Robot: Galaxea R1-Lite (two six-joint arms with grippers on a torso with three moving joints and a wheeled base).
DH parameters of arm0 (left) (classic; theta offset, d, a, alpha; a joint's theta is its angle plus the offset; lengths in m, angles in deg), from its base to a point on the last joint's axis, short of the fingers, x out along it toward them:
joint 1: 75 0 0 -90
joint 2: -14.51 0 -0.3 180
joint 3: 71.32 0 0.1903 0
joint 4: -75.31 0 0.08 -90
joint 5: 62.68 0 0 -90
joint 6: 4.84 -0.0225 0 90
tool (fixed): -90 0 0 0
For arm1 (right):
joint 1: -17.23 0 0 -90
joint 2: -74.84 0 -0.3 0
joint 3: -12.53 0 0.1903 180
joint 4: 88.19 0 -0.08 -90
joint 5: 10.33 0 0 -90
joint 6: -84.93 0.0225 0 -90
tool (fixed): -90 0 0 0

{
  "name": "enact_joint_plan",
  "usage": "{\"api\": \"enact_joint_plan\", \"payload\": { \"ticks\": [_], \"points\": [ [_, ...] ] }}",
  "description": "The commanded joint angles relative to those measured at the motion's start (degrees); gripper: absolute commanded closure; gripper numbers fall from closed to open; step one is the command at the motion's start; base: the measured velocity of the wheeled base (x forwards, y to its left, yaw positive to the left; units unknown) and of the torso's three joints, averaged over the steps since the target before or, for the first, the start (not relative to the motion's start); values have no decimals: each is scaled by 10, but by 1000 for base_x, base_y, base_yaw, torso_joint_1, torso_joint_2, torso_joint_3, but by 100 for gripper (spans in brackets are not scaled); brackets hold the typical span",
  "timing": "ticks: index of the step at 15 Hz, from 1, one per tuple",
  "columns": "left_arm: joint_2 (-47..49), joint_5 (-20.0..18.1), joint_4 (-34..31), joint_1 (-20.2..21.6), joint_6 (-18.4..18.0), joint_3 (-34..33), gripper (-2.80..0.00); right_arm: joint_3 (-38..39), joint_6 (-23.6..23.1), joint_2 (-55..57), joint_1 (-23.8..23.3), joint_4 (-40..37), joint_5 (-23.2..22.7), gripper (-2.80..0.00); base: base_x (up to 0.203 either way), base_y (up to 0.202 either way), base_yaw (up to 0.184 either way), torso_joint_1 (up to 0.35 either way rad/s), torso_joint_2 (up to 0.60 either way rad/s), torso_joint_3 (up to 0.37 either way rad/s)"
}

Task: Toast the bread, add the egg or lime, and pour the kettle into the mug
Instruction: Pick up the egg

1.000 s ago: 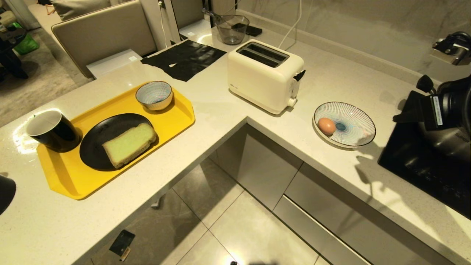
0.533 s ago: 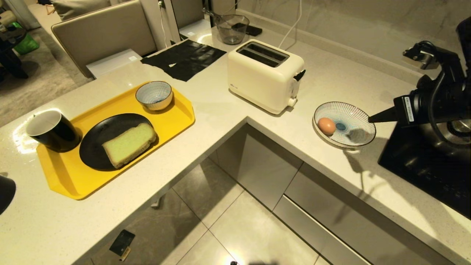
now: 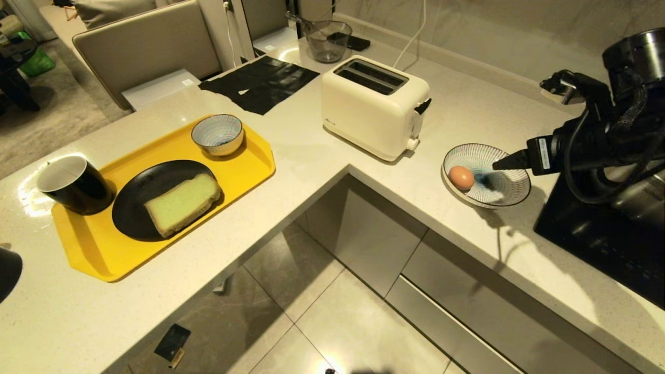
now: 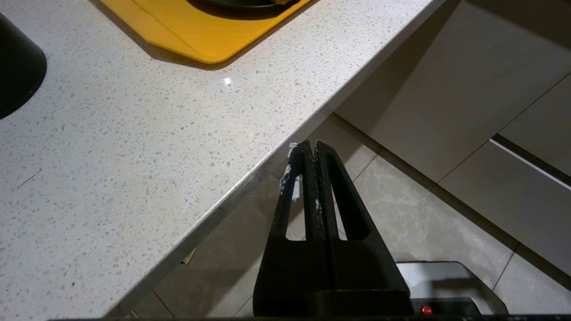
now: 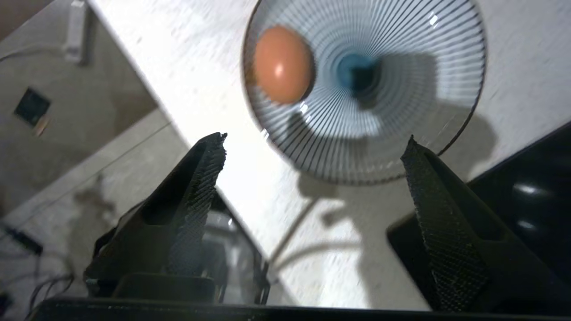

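Over on the right side of the counter, the right gripper (image 3: 499,165) has swung in from beside the black cooktop (image 3: 597,239) and now hangs above the striped plate (image 3: 506,195), tip pointing across toward the egg (image 3: 461,177); a second ago it was way back at the frame edge, so that's a real reach and not just a wiggle. Its fingers have also gone from pressed together to spread wide; the right wrist view shows both fingers (image 5: 196,196) standing well apart, nothing between them, with the egg and the plate's blue centre out ahead of them. It isn't touching the egg yet as far as I can tell; it looks a bit above and off to the side.

My read: it's lining up to grab the egg, so the egg step is what's in hand; it'll likely need to drop lower and shift toward the egg before closing, and a round egg on a sloped plate could easily roll away.

Nothing else has budged; the bread (image 3: 183,203) lies on the black plate (image 3: 137,195) on the yellow tray (image 3: 93,249), not toasted so far as I can judge, since the toaster (image 3: 371,106) has empty slots; the mug (image 3: 72,184) sits at the tray's left corner. The kettle I can't pick out for sure. The left gripper (image 4: 310,149) is parked just past the counter edge (image 4: 232,191), fingers pinched together on nothing.
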Motion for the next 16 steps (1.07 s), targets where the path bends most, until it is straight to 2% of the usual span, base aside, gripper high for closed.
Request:
{"api": "enact_joint_plan", "payload": {
  "ticks": [1,4,11,16],
  "points": [
    [0,0,0,0,0,0,0,3,-3,30,1,46,13,-280,0,0,0,0,0,0],
    [0,0,0,0,0,0,0,3,-30,41,5,49,14,-280,0,0,0,0,0,0],
    [0,0,0,0,0,0,0,2,-52,65,5,62,14,-280,0,0,0,0,0,0],
    [0,0,0,1,0,0,0,16,-74,86,5,126,14,-280,0,0,0,0,0,0]
  ]
}}
